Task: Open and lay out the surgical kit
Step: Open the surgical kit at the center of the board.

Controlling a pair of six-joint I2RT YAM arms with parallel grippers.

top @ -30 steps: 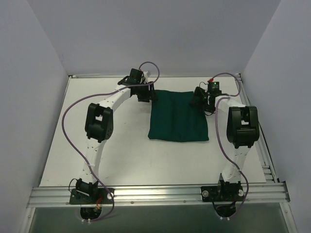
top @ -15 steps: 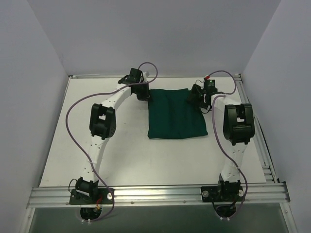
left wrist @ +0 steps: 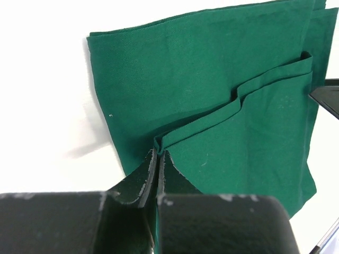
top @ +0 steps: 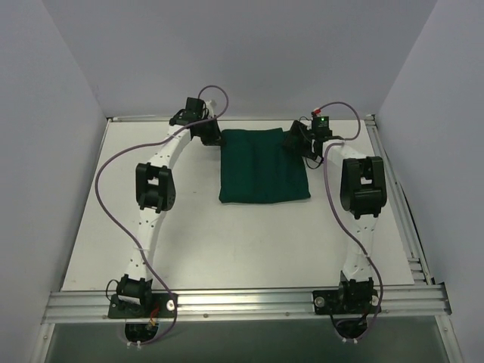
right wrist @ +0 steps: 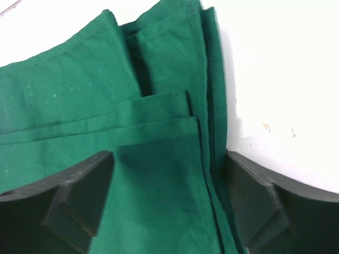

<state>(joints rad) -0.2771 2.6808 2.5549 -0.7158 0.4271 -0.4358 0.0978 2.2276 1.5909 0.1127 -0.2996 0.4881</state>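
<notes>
The surgical kit shows as a folded dark green cloth bundle [top: 263, 170] lying on the white table toward the back. My left gripper [top: 214, 139] is at the bundle's far left corner. In the left wrist view it [left wrist: 158, 154] is shut on the raised edge of a cloth fold [left wrist: 222, 108]. My right gripper [top: 296, 141] is at the far right corner. In the right wrist view it [right wrist: 167, 182] stands open over the layered cloth [right wrist: 79, 106], one finger [right wrist: 85, 196] on the cloth and the other [right wrist: 254, 203] at its right edge.
The white table [top: 189, 242] is boxed in by grey walls on the left, the back and the right. An aluminium rail [top: 242, 302] carrying both arm bases runs along the near edge. Purple cables loop above each arm.
The bundle has slid left and toward the back wall. Both arms moved with it. The left gripper has shut on a cloth fold.
</notes>
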